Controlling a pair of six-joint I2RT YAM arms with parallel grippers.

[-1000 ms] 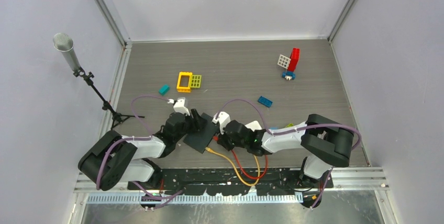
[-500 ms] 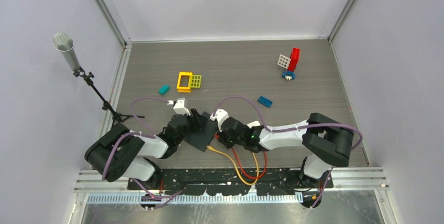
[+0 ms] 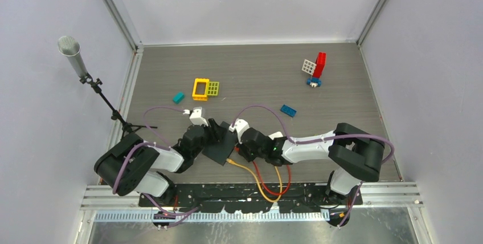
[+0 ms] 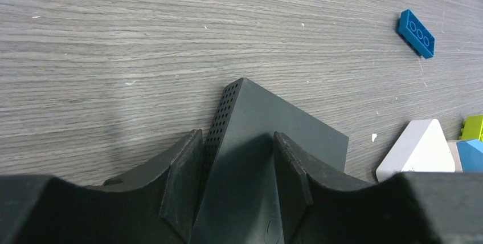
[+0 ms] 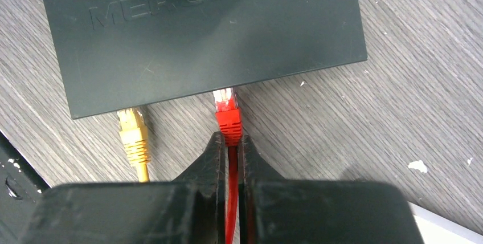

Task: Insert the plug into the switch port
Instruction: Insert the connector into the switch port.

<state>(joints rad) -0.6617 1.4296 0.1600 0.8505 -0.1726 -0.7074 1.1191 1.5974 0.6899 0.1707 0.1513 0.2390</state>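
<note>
The switch (image 3: 219, 146) is a flat black box lying on the table between the two arms. My left gripper (image 3: 213, 130) is partly open around its far corner; in the left wrist view the fingers (image 4: 183, 170) stand on either side of the switch (image 4: 273, 124), one against its perforated side. My right gripper (image 5: 229, 138) is shut on the red plug (image 5: 228, 113), just behind its boot. The plug's clear tip meets the near edge of the switch (image 5: 199, 33); how deep it sits is hidden. A yellow plug (image 5: 132, 130) sits in a port to its left.
Red and yellow cables (image 3: 267, 181) run from the switch to the near rail. A blue brick (image 3: 288, 110), a yellow frame (image 3: 200, 88), a teal brick (image 3: 179, 97) and a red and white block stack (image 3: 316, 67) lie farther out. A microphone stand (image 3: 97, 84) rises at left.
Both grippers and the switch have shifted slightly to the right and away from the bases. The left jaws have closed a little on the switch. The right grip is unchanged.
</note>
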